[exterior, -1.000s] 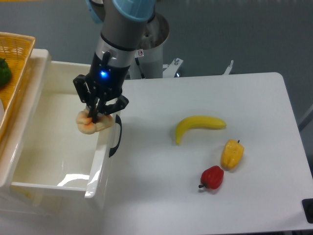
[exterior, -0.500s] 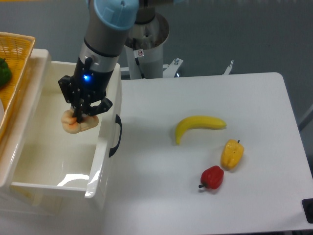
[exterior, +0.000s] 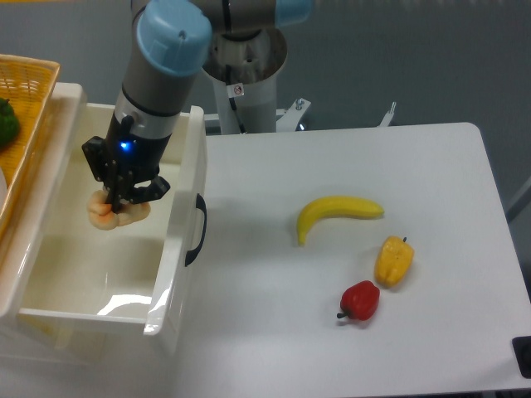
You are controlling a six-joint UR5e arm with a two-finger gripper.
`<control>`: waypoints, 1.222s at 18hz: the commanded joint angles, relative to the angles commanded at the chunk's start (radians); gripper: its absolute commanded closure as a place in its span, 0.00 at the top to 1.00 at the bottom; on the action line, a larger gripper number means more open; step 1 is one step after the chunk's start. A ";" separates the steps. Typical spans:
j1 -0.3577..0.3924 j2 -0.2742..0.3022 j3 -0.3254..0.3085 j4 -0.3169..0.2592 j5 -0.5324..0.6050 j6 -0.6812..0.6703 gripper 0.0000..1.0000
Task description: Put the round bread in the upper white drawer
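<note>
My gripper (exterior: pixel 118 201) is shut on the round bread (exterior: pixel 109 214), a small golden-orange knotted bun. Both hang inside the open upper white drawer (exterior: pixel 176 257), above its white floor, toward the back and middle. Whether the bun touches the floor I cannot tell. The drawer's black curved handle (exterior: pixel 196 230) faces the table on its right panel. The black fingers cover the top of the bun.
A woven yellow basket (exterior: pixel 25 124) with a green item sits left of the drawer. On the white table lie a banana (exterior: pixel 337 214), a yellow pepper (exterior: pixel 393 260) and a red pepper (exterior: pixel 360 300). The arm's base column stands behind the drawer's right corner.
The gripper carried the bun leftward, from over the drawer's right wall near the handle to well inside the drawer. The items on the table stayed put.
</note>
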 joint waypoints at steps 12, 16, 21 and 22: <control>-0.017 -0.012 -0.003 0.003 0.005 0.008 0.53; -0.017 -0.012 -0.003 0.005 0.005 0.011 0.58; -0.014 -0.008 -0.003 0.005 0.006 0.011 0.58; -0.011 -0.006 -0.002 0.005 0.006 0.012 0.58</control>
